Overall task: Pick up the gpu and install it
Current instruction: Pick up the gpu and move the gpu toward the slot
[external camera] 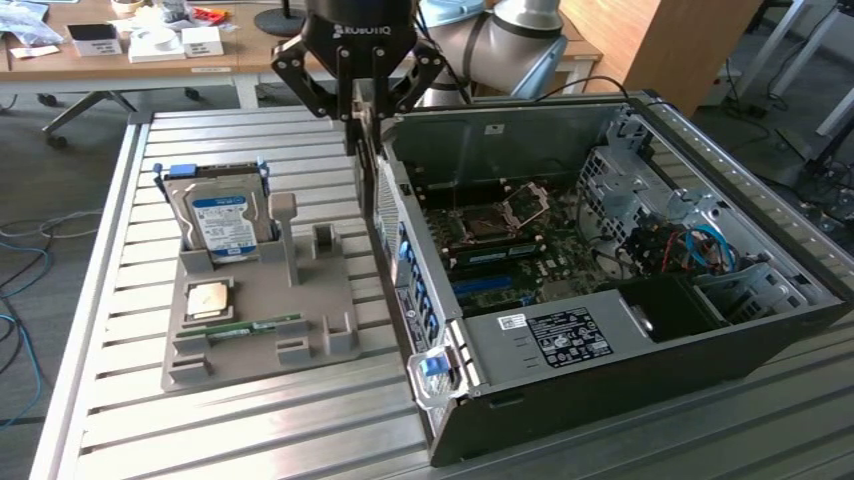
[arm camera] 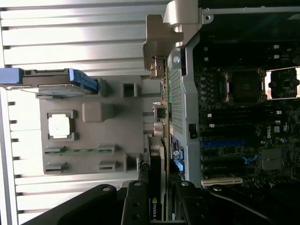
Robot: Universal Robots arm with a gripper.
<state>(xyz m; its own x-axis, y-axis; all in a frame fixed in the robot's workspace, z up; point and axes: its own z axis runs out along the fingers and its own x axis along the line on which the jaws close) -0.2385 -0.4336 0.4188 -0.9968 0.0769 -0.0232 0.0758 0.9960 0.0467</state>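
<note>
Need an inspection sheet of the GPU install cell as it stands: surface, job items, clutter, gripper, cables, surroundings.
surface: slatted metal table, carrying a gray parts tray and an open PC case.
job's things: gpu held edge-on at the case's perforated wall, not yet seated; motherboard exposed.
clutter: on the tray, an upright hard drive, a CPU and a memory stick.
grippers: gripper shut on the gpu.
cables: red and blue wires inside the case; loose cables on the floor at the exterior view's left.
surroundings: wooden desk with small boxes, behind the table.
</note>
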